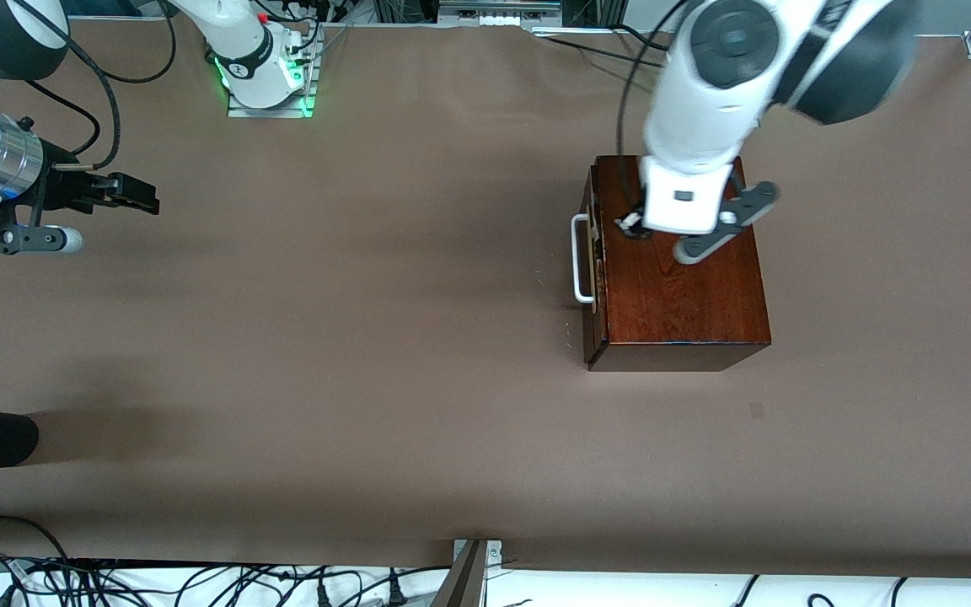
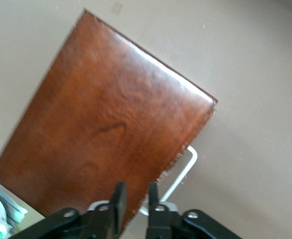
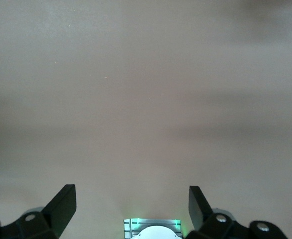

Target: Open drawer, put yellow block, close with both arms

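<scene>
The drawer sits pushed in, or very nearly so, in its glossy mahogany-coloured box, which stands in the upper half of the front view toward the left arm's end of the brown worktop. Only a thin pale strip shows along the top edge of the dark drawer front. The white U-shaped handle sticks out from the front toward the right arm's end of the worktop, and it also shows low in the left wrist view, past the edge of the box top. The left arm reaches down from the top of the front view, and the left tool hangs over the box top close to the handle edge. Its two black fingers stand a narrow gap apart with nothing between them. The right arm waits at the upper edge of the front view at its own end of the worktop. The right tool hangs over bare brown surface with its fingers spread wide and empty. The right arm's base glows green at the top of the front view and shows again at the bottom of the right wrist view.
</scene>
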Robot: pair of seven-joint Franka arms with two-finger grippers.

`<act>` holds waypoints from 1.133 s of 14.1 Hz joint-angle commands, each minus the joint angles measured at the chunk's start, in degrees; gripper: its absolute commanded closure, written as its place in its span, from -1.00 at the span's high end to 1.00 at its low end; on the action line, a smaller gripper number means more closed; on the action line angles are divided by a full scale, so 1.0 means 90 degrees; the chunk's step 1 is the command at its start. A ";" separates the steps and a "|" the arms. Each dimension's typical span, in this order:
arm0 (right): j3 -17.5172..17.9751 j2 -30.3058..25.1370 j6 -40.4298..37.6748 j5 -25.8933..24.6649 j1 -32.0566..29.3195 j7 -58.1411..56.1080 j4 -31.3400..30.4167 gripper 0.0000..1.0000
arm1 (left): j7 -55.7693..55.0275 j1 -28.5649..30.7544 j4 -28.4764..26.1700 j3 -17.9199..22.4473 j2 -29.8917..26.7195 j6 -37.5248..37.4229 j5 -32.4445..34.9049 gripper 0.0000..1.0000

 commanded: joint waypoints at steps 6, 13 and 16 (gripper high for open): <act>-0.0090 -0.0024 -0.0096 0.0113 0.0067 -0.0051 0.0057 1.00 | 0.2883 0.0897 -0.0933 0.0087 -0.1210 -0.0037 -0.0108 1.00; -0.0080 -0.0024 -0.0096 0.0113 0.0067 -0.0051 0.0057 1.00 | 0.4955 0.0918 -0.1686 0.1043 -0.2099 -0.0008 -0.0118 1.00; -0.0080 -0.0024 -0.0096 0.0113 0.0067 -0.0051 0.0057 1.00 | 0.5114 0.0918 -0.2047 0.1181 -0.2373 0.0089 -0.0118 1.00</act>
